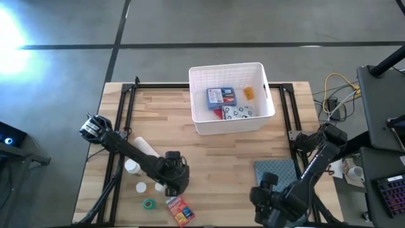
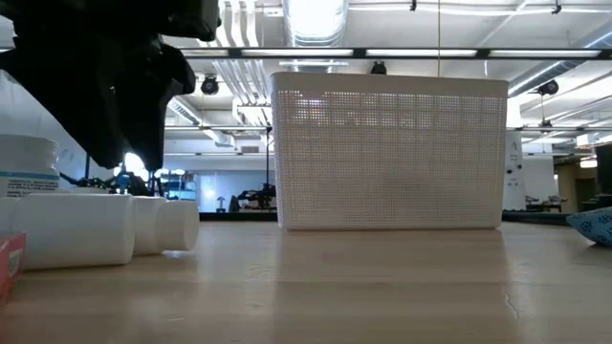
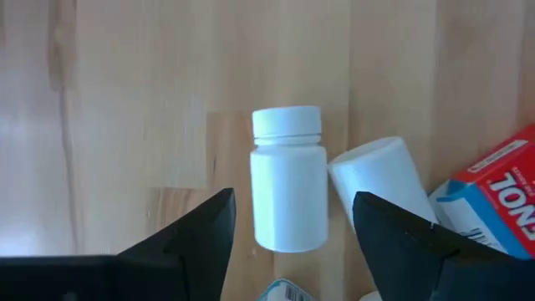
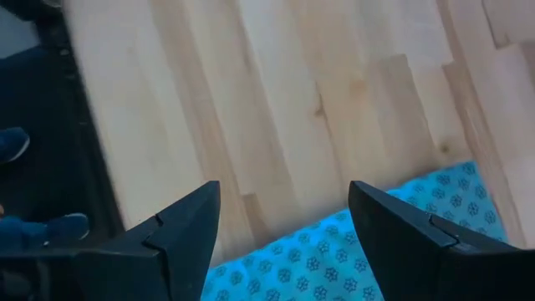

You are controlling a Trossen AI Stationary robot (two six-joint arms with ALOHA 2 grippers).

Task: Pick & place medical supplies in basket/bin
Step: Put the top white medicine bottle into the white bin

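Few supplies already in basket; several left on table; left tool open over white bottle; right tool open, empty

Even indoor light, with glare patches and soft close-ups.

From above, a white glare washes out the floor far behind my left gripper. Level with the tabletop, bright ceiling strip lights backlight my arm into a black silhouette, and the near bottles look soft. Past my fingers, the white bottle is evenly lit, casting hardly any shadow.
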